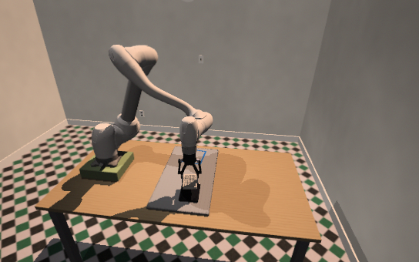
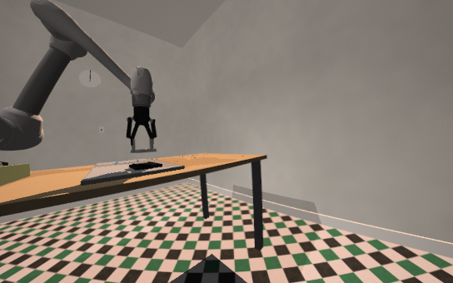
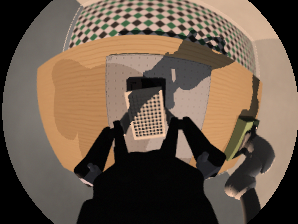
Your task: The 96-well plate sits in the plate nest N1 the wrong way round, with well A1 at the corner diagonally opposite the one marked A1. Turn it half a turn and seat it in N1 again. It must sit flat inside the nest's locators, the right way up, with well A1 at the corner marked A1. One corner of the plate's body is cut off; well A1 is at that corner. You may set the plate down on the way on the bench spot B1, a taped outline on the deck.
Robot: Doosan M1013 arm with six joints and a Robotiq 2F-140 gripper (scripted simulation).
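My gripper (image 1: 189, 178) is shut on the pale 96-well plate (image 1: 189, 179) and holds it level in the air above the grey deck mat. The plate also shows between the fingers in the exterior view (image 2: 142, 149) and in the wrist view (image 3: 149, 116). The black plate nest N1 (image 1: 189, 194) sits empty on the mat just below and in front of the plate; it also shows in the exterior view (image 2: 145, 165) and in the wrist view (image 3: 145, 84). The blue taped outline of B1 (image 1: 202, 155) lies on the mat behind the gripper. The plate's cut corner is too small to make out.
The arm's base stands on a green block (image 1: 108, 166) at the table's left. The mat runs front to back across the middle of the wooden table (image 1: 246, 185). Its front edge lies close to the table edge.
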